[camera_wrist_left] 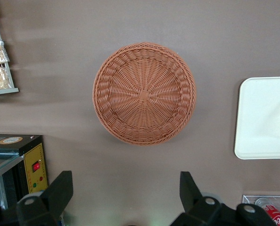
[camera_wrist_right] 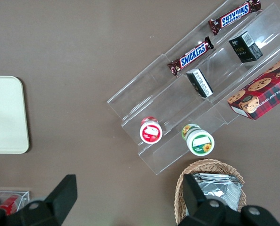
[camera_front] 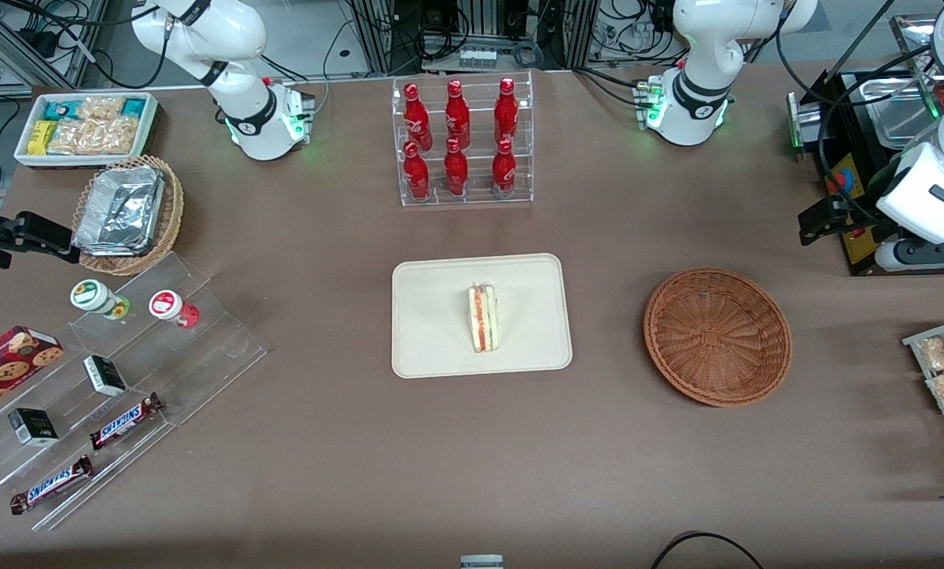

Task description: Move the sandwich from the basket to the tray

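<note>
Brown matte cloth covers the wide desk, which fills nearly the whole front view. On it, in the centre of the frame, lies the flat cream-coloured rectangular tray with rounded corners and a low rim. Toward the working arm's end of the desk, at the middle right of the frame and well apart from the tray, sits the round shallow reddish-brown wicker basket; nothing lies in it. Farther from the front camera than the tray, in the upper centre, a clear acrylic rack holds six red bottles in two rows. At the lower left of the frame a clear stepped display stand carries chocolate bars, small dark boxes and two round cups.

The small triangular sandwich of pale white bread lies on the tray, at about its centre, with its orange-red and green filling layers turned upward.

The left arm's black two-finger end effector hangs high above the desk beside the basket, in the wrist view. Its fingers stand wide apart and hold nothing.
</note>
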You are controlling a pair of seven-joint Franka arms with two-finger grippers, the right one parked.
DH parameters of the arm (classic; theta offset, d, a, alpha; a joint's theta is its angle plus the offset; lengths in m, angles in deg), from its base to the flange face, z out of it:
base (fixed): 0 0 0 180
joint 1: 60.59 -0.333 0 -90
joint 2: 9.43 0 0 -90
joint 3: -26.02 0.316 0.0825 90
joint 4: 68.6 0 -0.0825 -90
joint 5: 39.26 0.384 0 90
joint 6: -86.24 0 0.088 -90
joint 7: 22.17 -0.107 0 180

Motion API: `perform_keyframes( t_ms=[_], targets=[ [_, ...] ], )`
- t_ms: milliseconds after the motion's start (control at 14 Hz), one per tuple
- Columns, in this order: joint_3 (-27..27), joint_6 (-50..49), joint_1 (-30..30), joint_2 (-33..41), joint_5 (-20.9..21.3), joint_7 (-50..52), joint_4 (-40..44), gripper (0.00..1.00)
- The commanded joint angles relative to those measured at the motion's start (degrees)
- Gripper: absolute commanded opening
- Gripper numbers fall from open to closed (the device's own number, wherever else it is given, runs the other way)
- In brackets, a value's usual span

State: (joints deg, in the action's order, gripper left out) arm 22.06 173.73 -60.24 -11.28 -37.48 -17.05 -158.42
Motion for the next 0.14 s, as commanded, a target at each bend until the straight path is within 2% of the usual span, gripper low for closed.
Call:
perform_keyframes(
  t_ms=[0, 71],
  targets=[
    [0.7, 0.2, 0.4, 1.3, -1.0, -0.7, -0.8, 1.0],
    [0.7, 0.0, 0.3, 1.4, -0.9, -0.7, -0.7, 1.0]
  ],
)
